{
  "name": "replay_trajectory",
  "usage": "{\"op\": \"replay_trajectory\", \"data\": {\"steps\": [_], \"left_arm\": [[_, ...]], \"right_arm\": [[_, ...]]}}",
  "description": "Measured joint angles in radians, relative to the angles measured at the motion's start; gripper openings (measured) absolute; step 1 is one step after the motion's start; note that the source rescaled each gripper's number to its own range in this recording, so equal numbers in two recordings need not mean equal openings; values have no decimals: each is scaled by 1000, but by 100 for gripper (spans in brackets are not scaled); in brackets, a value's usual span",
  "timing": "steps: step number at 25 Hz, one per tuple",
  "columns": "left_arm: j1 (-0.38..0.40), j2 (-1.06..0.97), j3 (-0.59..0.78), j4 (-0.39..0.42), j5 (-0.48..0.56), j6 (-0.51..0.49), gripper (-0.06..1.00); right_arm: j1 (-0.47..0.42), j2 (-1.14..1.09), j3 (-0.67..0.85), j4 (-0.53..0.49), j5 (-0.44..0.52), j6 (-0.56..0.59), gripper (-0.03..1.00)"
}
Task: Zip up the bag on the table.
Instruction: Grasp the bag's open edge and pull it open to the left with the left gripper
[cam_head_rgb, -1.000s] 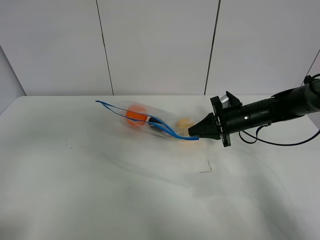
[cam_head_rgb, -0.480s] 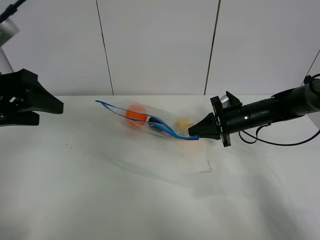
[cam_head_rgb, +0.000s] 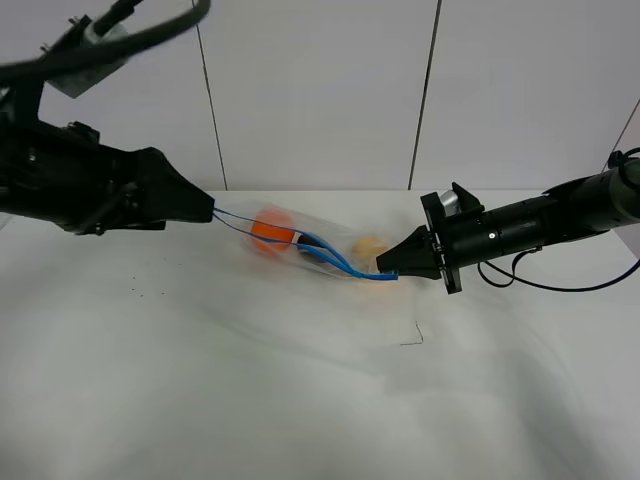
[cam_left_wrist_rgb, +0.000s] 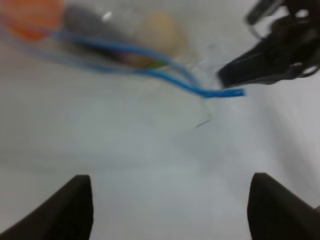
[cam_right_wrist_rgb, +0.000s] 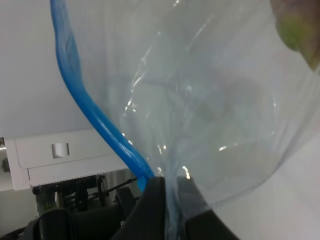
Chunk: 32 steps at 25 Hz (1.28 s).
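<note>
The clear bag (cam_head_rgb: 318, 248) lies on the white table (cam_head_rgb: 200, 380), with an orange (cam_head_rgb: 272, 228) and a yellow pear (cam_head_rgb: 370, 244) showing through it. Its blue zipper strip (cam_head_rgb: 338, 262) runs from the left end to the right corner, the two sides gaping apart. My right gripper (cam_head_rgb: 388, 266) is shut on that right corner; the right wrist view shows the fingers (cam_right_wrist_rgb: 152, 200) pinching plastic (cam_right_wrist_rgb: 215, 100) and strip (cam_right_wrist_rgb: 95, 115). My left gripper (cam_head_rgb: 207, 210) hovers at the bag's left end. Its fingers (cam_left_wrist_rgb: 75, 210) stand wide apart, blurred, with nothing between them.
A small dark mark (cam_head_rgb: 412, 338) sits on the tabletop in front of the bag. White wall panels (cam_head_rgb: 320, 90) stand behind the table. A black cable (cam_head_rgb: 560, 287) loops under the right arm.
The left arm came in from the left edge and swept right to the bag's left end. The right gripper and the bag have stayed still.
</note>
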Motion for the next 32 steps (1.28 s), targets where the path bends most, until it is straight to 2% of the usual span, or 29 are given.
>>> {"op": "replay_trajectory", "data": {"steps": [3,9,12,15,19,22,26,29,32], "left_arm": [[-86,46,0,12,-95,137,100],[-219,174,0,118,-266,643,100],[-246,240,0,147,-350,904,100],[-248,300,0,151,-419,1118,100],[-257,362,0,154,-499,1350,97],[-294,384,2,153,-561,1403,96],[-383,412,2,151,-680,1349,95],[-443,450,2,150,-822,1332,95],[-475,494,2,150,-896,1327,95]], "right_arm": [[0,0,0,0,0,0,1],[0,0,0,0,0,0,1],[0,0,0,0,0,0,1],[0,0,0,0,0,0,1],[0,0,0,0,0,1,1],[0,0,0,0,0,1,1],[0,0,0,0,0,2,1],[0,0,0,0,0,2,1],[0,0,0,0,0,2,1]]}}
